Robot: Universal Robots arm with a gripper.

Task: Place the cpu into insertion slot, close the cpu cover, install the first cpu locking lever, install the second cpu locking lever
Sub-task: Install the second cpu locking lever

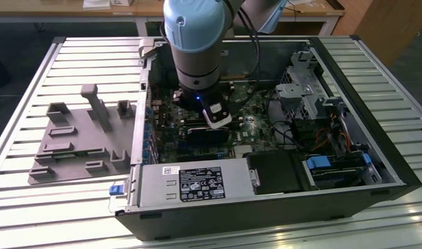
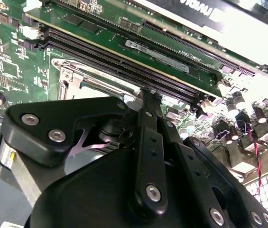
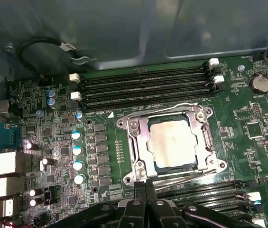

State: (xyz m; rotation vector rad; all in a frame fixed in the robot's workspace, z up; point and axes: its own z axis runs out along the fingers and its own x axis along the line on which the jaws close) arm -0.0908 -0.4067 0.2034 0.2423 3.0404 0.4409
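Observation:
The cpu [image 3: 171, 142], a silvery square chip, lies in the insertion slot [image 3: 158, 167] on the green motherboard. The cpu cover [image 3: 141, 142], a metal frame, lies flat around the chip. Thin wire levers run along the socket's edges [image 3: 186, 174]. My gripper [image 3: 141, 184] is shut, its black fingertips pressed together just at the socket's near edge, close to the wire lever there, with nothing visible between them. In the second wrist view the gripper [image 2: 146, 91] points down beside a corner of the socket [image 2: 69, 76]. In the exterior view the gripper [image 1: 218, 122] reaches into the open computer case.
Long black memory slots [image 3: 143, 85] flank the socket, and one holds a green module [image 2: 124, 38]. A black card [image 1: 205, 136], the power supply [image 1: 190, 184] and a drive cage [image 1: 308, 98] crowd the case. A grey fixture plate [image 1: 80, 140] lies at the exterior view's left.

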